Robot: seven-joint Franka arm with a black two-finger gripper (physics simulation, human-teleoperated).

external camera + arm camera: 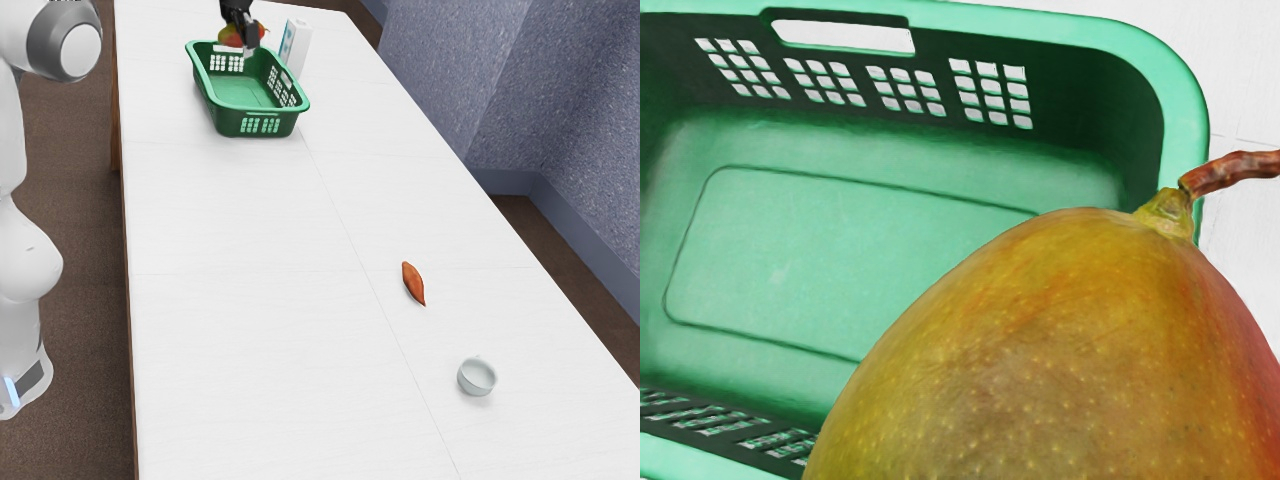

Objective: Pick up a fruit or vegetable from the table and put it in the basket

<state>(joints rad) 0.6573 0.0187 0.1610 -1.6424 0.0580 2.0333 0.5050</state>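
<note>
In the exterior view my black gripper (246,38) is at the top, over the far end of the green basket (262,124). It is shut on a mango (230,37), whose yellow-green and red skin shows on both sides of the near finger. From the wrist view, the mango (1040,360) looms large under my hand, its brown stem sticking out over the rim of the basket (1186,110). The visible part of the basket's floor is bare. An orange-brown sweet potato (413,284) lies on the table.
A white and blue carton (298,45) stands against the basket's far side, near the mango. Far from the basket, a small pale cup (477,377) sits beyond the sweet potato on the white table (250,300).
</note>
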